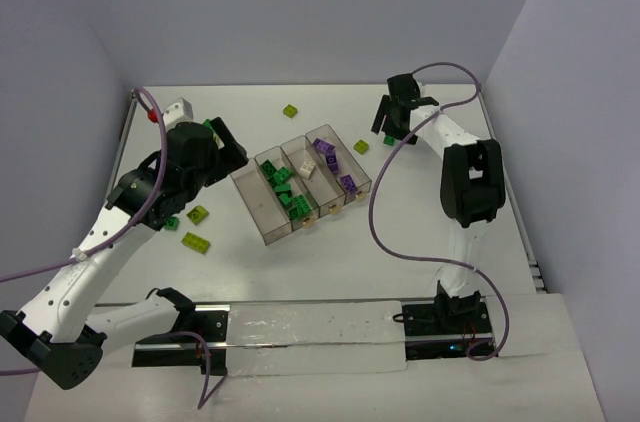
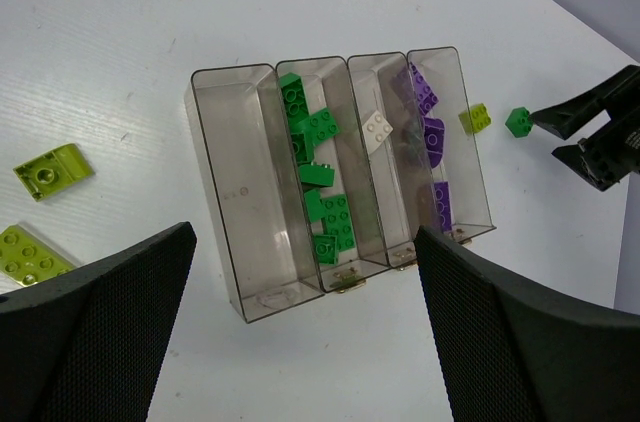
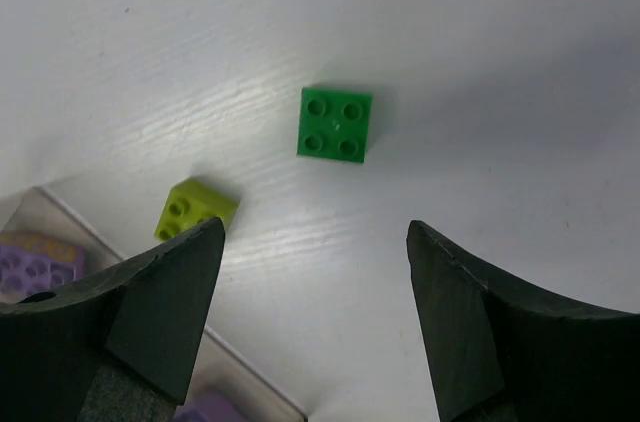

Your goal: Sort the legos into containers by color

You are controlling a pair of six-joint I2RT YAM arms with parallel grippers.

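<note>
The containers (image 1: 256, 204) are a clear four-compartment tray (image 2: 232, 192) in the middle of the table. From the left, one compartment is bare, one holds dark green legos (image 2: 322, 180), one a white lego (image 2: 377, 130), and one purple legos (image 2: 430, 132). My left gripper (image 1: 230, 145) hovers open at the tray's left end (image 2: 303, 238), holding nothing. Right of the tray, my right gripper (image 1: 392, 124) hangs open and empty (image 3: 315, 230) just short of a loose dark green lego (image 3: 335, 125), which has a yellow-green lego (image 3: 194, 209) beside it.
Loose yellow-green legos (image 1: 197, 214) (image 1: 196, 242) lie behind the tray (image 1: 290, 111) and to its left near the left arm,. A dark green lego (image 1: 171, 223) lies by that arm. Grey walls close in the table on three sides.
</note>
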